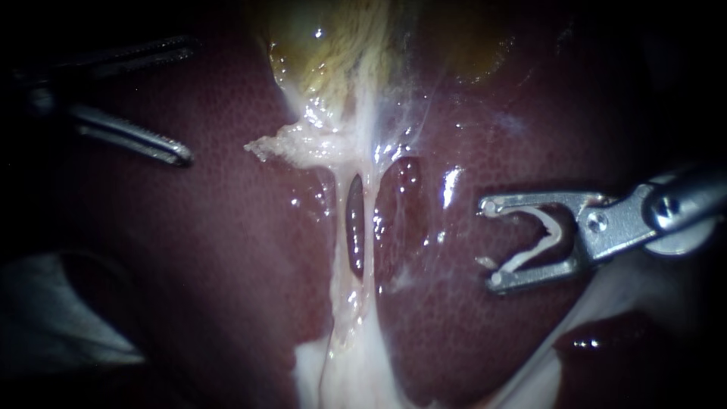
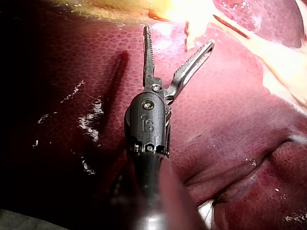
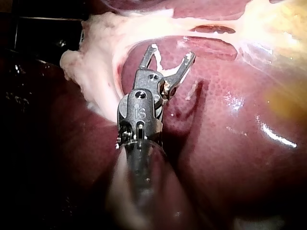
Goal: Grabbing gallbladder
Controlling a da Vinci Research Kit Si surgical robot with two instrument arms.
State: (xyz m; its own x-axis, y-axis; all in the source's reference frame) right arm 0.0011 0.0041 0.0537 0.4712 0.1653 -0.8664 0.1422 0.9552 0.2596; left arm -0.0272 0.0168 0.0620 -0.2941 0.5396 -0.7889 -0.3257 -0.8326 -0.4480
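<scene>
Currently, item one, the gallbladder (image 1: 333,45): yellow-green, lying at the top edge of the endoscope view with only its lower end showing. Its long axis is running top to bottom, the narrow end pointing down into a pale band of tissue (image 1: 352,356) that is reaching the bottom edge. Item two, the liver (image 1: 227,250): dark red, lying on both sides of that band. You are holding your left instrument (image 1: 189,102) left of the gallbladder and apart from it, jaws gaping, gripping nothing. You are holding your right instrument (image 1: 488,244) over the liver right of the band, jaws spread, a whitish open V-shaped clip loaded between them. A frayed white flap (image 1: 276,145) is jutting from the band toward the left instrument; a dark slot (image 1: 356,235) is splitting the band lower down.
</scene>
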